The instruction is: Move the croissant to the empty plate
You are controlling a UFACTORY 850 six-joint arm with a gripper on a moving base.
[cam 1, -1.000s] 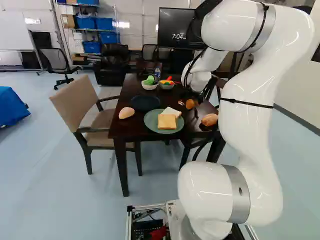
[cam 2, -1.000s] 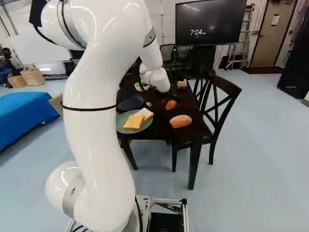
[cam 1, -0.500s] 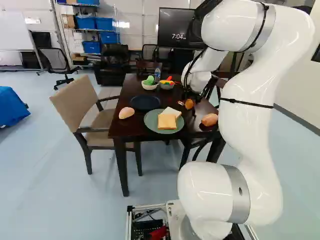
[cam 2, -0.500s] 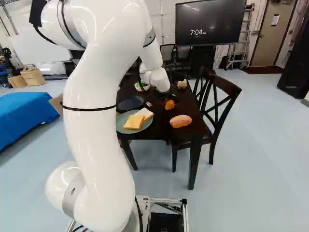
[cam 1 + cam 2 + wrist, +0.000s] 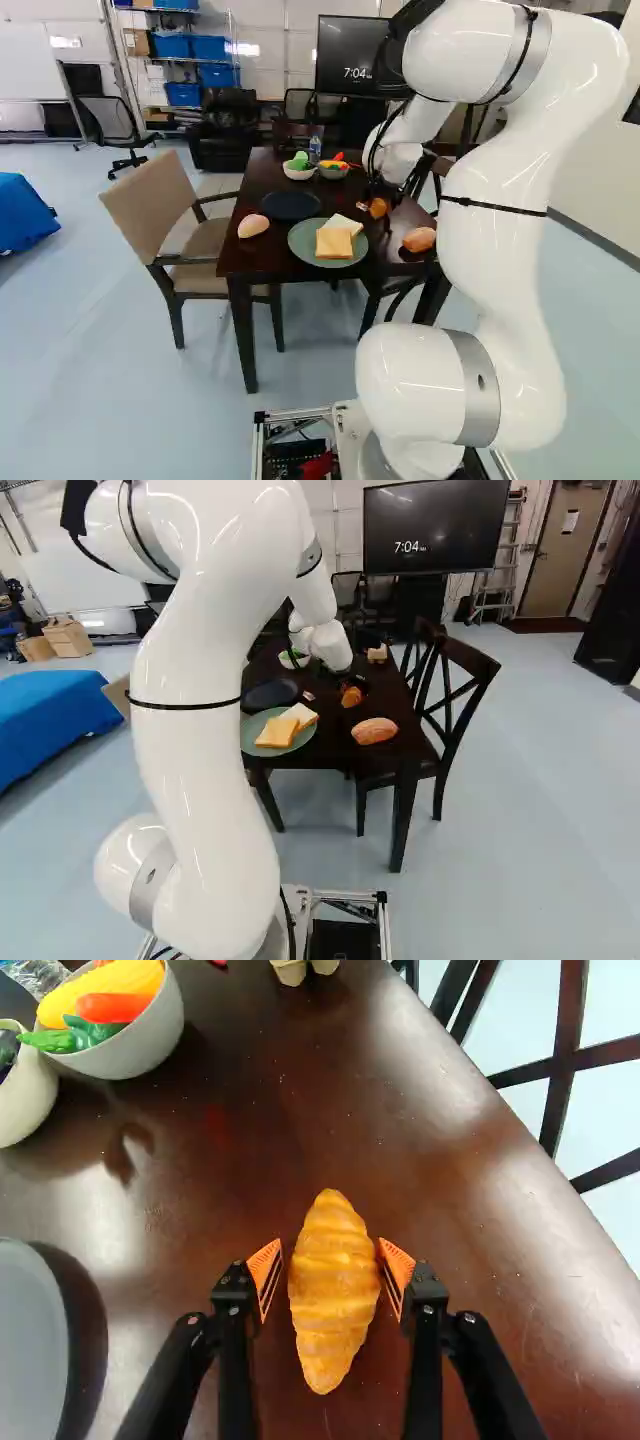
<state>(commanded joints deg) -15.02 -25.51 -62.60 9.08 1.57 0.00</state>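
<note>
**As Open Gripper Straddles Croissant, Empty Plate Lies to Its Left**

With its orange pads [image 5: 265,1278] parted on either side, the robot's black gripper [image 5: 331,1247] frames a croissant [image 5: 335,1295] lying on a dark wooden table [image 5: 450,1250]. The fingers flank the pastry's middle, apparently so they can pinch across its narrow width; a gap shows at the left pad, so no grip is made. The dark blue plate [image 5: 290,206], to the left, looks to be the goal, since the nearer green plate [image 5: 300,250] bears bread slices [image 5: 334,243]. Closing evenly, then lifting clear of that bread, would seem the next move.
</note>
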